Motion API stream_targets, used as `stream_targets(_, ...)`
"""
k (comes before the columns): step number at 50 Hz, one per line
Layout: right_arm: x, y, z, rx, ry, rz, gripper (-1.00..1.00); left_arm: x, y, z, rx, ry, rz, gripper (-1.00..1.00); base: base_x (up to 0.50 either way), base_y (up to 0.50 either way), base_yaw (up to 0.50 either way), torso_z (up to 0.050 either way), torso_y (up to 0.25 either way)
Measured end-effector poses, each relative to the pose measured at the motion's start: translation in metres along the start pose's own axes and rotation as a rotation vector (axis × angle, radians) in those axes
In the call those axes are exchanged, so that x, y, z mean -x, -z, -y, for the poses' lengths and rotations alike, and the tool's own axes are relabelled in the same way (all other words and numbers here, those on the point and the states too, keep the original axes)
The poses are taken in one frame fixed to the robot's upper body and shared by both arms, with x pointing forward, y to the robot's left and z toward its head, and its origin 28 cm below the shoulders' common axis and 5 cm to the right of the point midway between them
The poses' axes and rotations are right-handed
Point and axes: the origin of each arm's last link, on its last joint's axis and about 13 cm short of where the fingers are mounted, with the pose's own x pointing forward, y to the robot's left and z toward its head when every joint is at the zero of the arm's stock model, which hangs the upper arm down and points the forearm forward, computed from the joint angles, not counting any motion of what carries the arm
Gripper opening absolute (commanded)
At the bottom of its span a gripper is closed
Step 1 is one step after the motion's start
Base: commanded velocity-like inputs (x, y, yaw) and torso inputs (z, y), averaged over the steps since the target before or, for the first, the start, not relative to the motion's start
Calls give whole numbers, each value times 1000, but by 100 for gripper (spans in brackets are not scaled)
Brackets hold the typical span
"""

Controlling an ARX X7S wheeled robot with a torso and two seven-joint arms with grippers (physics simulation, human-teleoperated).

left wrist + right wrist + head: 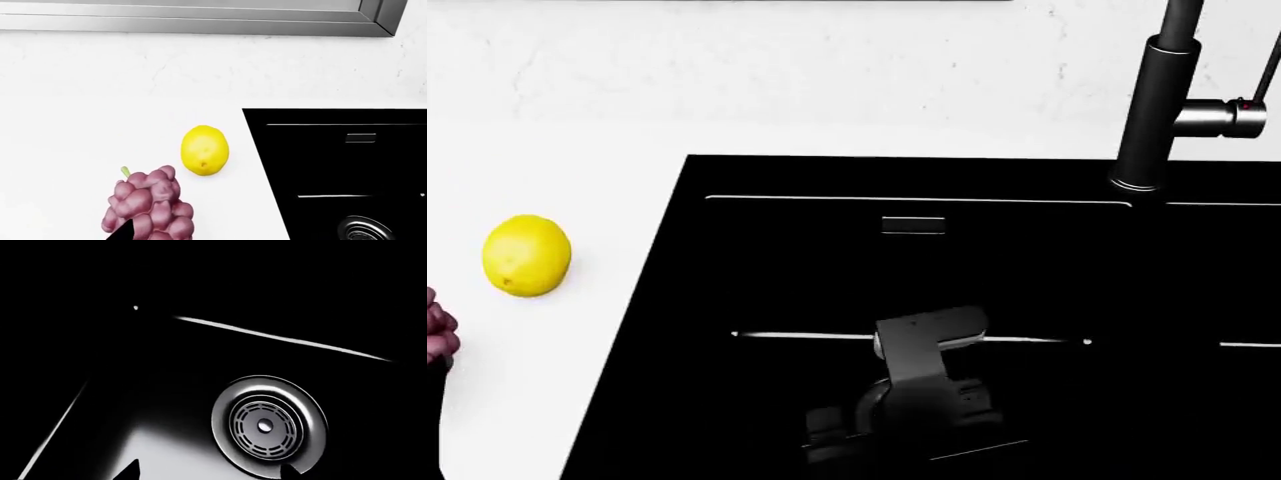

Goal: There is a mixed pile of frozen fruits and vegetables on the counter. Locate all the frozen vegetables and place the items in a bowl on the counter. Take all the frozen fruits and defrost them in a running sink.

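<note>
Beside the sink's (908,280) left rim lies our lemon (526,255); left hand (123,232) should descend squarely over it; grip states unreadable.

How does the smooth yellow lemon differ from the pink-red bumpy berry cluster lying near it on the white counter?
The smooth yellow lemon is a single oval with even skin; the pink-red bumpy berry cluster is made of many small round lumps and carries a short green stem. The lemon lies nearer the glossy black sink; the cluster lies farther from it. Both rest on the white counter, outside the sink.
</note>
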Motion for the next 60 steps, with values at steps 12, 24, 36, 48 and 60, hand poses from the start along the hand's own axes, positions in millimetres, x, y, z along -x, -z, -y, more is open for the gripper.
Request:
stream_targets(12, 38, -35, 1, 9, 28, 205, 100, 1, -2, -2, 0, -10, 5, 100, 0, 0, 0, 0, 0)
stream_targets(24, 118, -37, -1, 31, 120, 471, 100, 0, -7, -2, -14, -42, -2, 100, 0, 0, 0, 0, 0)
stream_targets(36, 179, -9, -2, 55, 261, 642, 100, 1, -8, -5, -30, -95, -12, 100, 0, 0, 0, 0, 0)
stream_targets(48, 212, -1, -5, 62, 303, 708, 100, -17, -6, -6, -22, -136, -36, 100, 0, 0, 0, 0, 0)
stream_targets(60, 224, 2, -4, 47, 321, 727, 100, -42, -3, -7, -5, -160, -76, 100, 0, 0, 0, 0, 0)
